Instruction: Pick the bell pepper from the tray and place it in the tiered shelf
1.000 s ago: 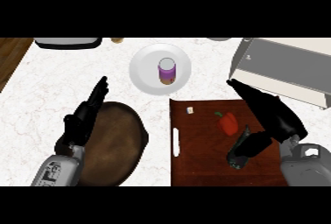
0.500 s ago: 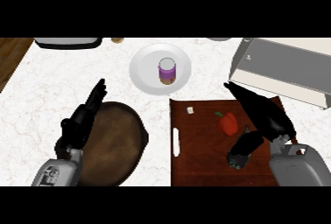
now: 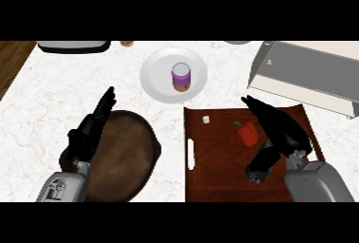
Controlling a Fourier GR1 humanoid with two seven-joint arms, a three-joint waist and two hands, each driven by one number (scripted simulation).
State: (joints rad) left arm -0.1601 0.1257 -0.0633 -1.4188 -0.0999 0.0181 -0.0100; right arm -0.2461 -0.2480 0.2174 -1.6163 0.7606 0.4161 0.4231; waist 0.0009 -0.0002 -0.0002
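Bell pepper: we saw the red bell pepper (image 3: 247,134) with its green stem lying on the upper right part of the tray, just beside the right hand and apart from the shelf.
Tray: the dark red-brown tray (image 3: 217,175) lay flat on the counter, with a white slot handle (image 3: 191,154) near its left edge and a small pale cube (image 3: 206,119) close to its top edge.
Right hand: the right hand (image 3: 280,128) was over the right side of the tray, fingers stretched up and to the left and the thumb spread down; we saw it open wide and holding nothing, and the pepper sat at its left side. We could not tell if it touched the pepper.
Left hand: the left hand (image 3: 89,130) rested at the view's left, over the edge of the brown bowl, with straight fingers pointing up; it held nothing.
Tiered shelf: the grey and cream tiered shelf (image 3: 308,76) stood at the upper right, above the tray's corner.
Brown bowl: a big round brown bowl (image 3: 126,161) sat left of the tray.
Plate: a white plate (image 3: 157,78) lay above the tray and carried a purple cup (image 3: 181,78) standing upright.
Counter: the white marble counter (image 3: 56,85) bore all these things.
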